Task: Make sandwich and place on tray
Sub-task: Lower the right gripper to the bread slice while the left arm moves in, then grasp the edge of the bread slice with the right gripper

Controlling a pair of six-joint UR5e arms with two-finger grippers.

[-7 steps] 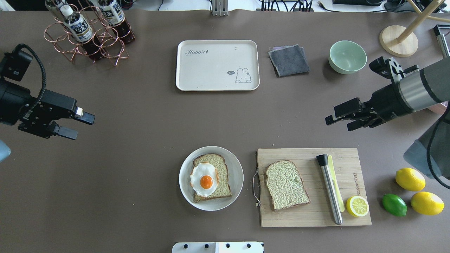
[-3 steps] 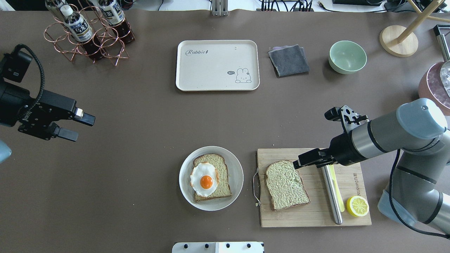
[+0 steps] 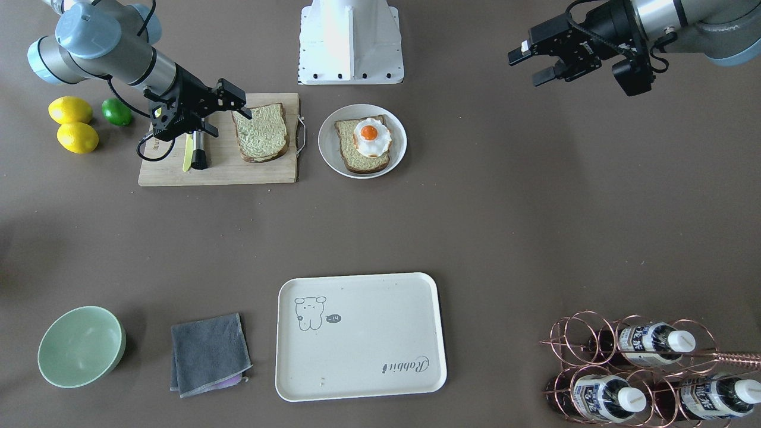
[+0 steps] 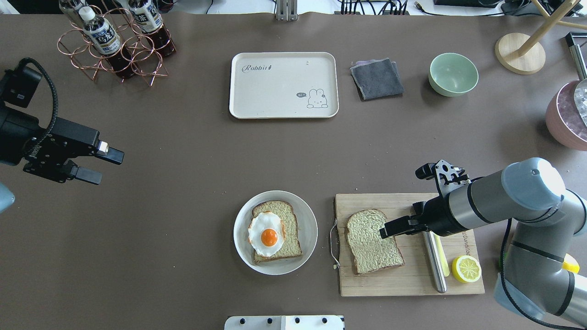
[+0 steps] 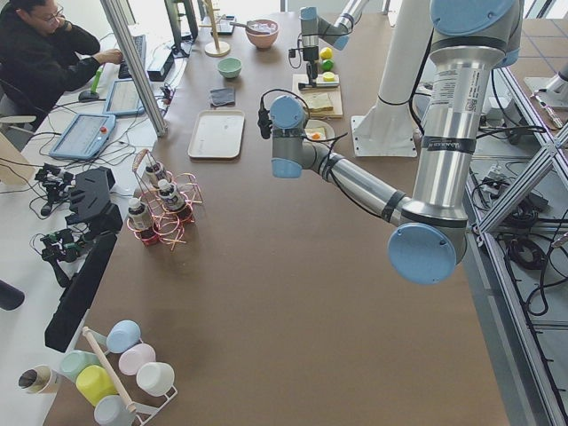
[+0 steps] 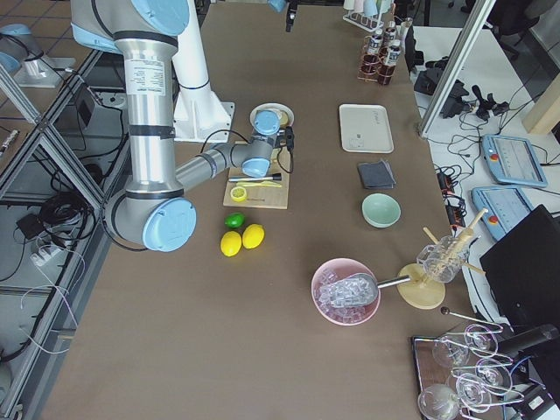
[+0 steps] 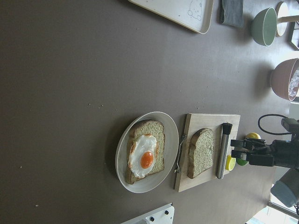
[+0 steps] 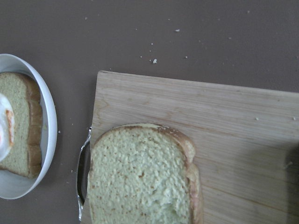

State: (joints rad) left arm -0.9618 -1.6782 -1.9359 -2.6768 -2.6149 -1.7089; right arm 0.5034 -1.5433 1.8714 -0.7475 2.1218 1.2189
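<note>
**While the left arm idles, the right lines up on the loose slice**

Sandwich isn't built yet: egg (image 4: 266,233) sits on the bottom slice (image 4: 290,219) on the plate (image 4: 242,256), and the top slice (image 4: 370,245) lies flat on the cutting board (image 4: 403,280). Right jaws hover over that slice's outer edge, parted, holding nothing. Left jaws are parted and empty too, well off to the side of the bench (image 4: 183,151).

Next, I'd say: drop, pinch the crust, carry it onto the egg. The steel muddler (image 4: 433,259) lies just beside the slice, under the wrist, so watch it. Tray (image 4: 275,91) holds nothing and sits well apart across the bench.

egg (image 4: 267,234) on bread (image 4: 289,214) on plate (image 4: 309,220), slice (image 4: 372,245) on board (image 4: 403,280) beside, tray (image 4: 275,87) behind
</note>
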